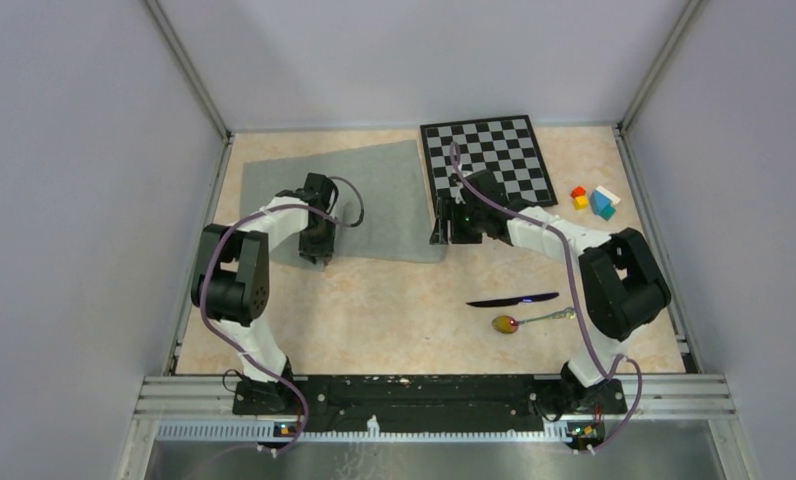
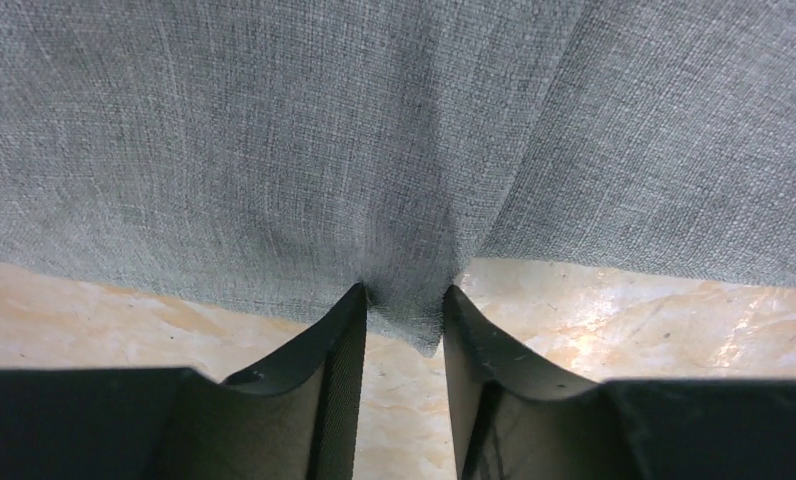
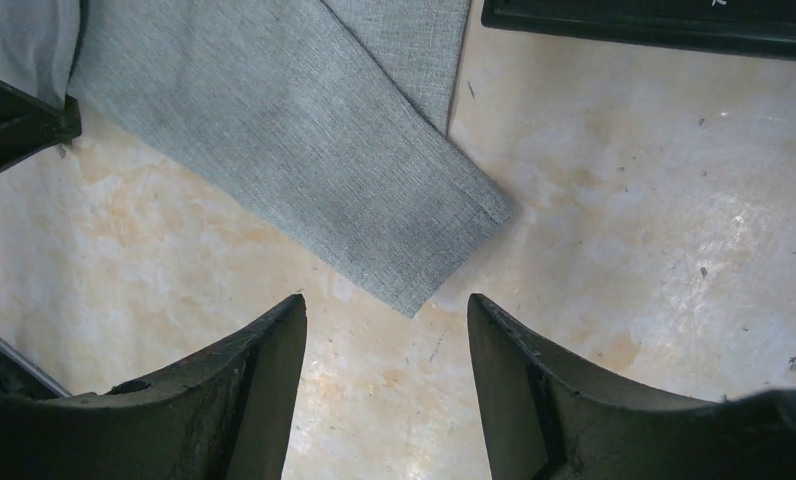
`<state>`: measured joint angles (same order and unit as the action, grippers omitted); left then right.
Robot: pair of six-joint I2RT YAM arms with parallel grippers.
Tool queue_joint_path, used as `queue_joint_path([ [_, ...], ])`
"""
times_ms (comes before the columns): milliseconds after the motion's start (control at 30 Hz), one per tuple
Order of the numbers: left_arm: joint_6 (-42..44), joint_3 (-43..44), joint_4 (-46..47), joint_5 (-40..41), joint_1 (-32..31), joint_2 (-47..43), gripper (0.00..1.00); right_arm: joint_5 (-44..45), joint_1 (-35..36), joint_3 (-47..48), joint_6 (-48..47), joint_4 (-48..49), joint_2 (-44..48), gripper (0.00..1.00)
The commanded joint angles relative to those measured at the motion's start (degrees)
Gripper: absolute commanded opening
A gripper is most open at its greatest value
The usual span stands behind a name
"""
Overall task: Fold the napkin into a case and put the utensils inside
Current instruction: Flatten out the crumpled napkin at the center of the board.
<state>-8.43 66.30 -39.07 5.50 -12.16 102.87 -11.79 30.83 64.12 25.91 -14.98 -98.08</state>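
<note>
Grey-green square cloth napkin [image 1: 374, 190], partly folded, lies toward the far-left corner of the beige table [image 1: 394, 310]. The left gripper [image 2: 404, 295], nearly closed, pinches the napkin's near edge. The right gripper [image 3: 386, 305] is spread wide and holds nothing, poised just off the napkin's near-right corner. The slim dark knife [image 1: 512, 299] and the yellow-bowled silver spoon [image 1: 529, 320] lie uncovered toward the near-right corner.

The left gripper [image 2: 404, 300] has its two dark fingers [image 2: 339, 340] reaching up from the bottom of the frame, closed on the near edge of the grey-green napkin [image 2: 274, 130]. A small tongue of cloth hangs down between the fingertips, puckered where they pinch it. From that pinch, soft creases fan upward and away from the gripper, one running off to the upper right. To either side of the fingers, below the cloth's hem, lies the pale, marbled beige surface [image 2: 654, 320]
</note>
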Motion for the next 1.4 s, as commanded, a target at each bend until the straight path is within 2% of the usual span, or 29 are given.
queue_joint_path([
  [0,0.39,0.37,0.19,1.99,-0.22,-1.55,0.32,0.62,-0.57,-1.20,1.03,3.21,2.84,0.59],
  [33,0.07,0.52,-0.43,2.69,-0.23,-1.99,0.27,0.65,-0.67,-1.53,1.26,3.44,2.76,0.59],
  [167,-1.98,-0.23,-4.47,10.90,-0.49,-6.10,0.21,0.96,-0.94,-2.10,1.69,3.81,2.09,0.59],
  [267,-7.40,-1.32,-9.69,21.62,-0.49,-9.59,0.03,1.06,-1.00,-1.88,1.97,4.14,1.00,0.59],
  [400,-18.68,-5.16,-16.20,35.01,-0.41,-14.09,0.01,1.55,-0.95,-0.96,3.71,4.46,-1.12,0.59],
  [533,-19.40,-9.85,-12.83,33.78,-0.23,-18.72,0.03,1.81,-1.15,-1.95,10.76,7.30,-3.49,0.59],
  [633,-19.74,-9.33,-12.15,31.31,-0.23,-17.96,0.00,1.48,-1.25,-3.66,16.40,12.02,-5.41,0.59],
  [767,-20.62,-8.35,-12.50,32.60,-0.23,-16.22,0.00,2.18,-1.77,-7.81,22.75,18.56,-5.38,0.57],
  [933,-21.51,-7.78,-13.20,35.21,-0.23,-15.65,0.00,1.95,-2.30,-9.18,23.21,22.84,-8.19,0.45],
  [1133,-23.11,-7.11,-15.40,39.71,0.67,-15.11,0.00,1.72,-2.64,-13.17,14.37,28.61,-2.12,0.03],
  [1167,-23.64,-6.99,-15.85,40.09,1.18,-14.98,0.00,-0.07,-2.50,-13.79,12.54,29.56,-0.61,0.00],
  [1367,-30.40,-5.39,-22.94,45.13,1.79,-13.85,0.00,-10.19,-0.59,-17.90,3.34,31.08,6.34,0.00],
])
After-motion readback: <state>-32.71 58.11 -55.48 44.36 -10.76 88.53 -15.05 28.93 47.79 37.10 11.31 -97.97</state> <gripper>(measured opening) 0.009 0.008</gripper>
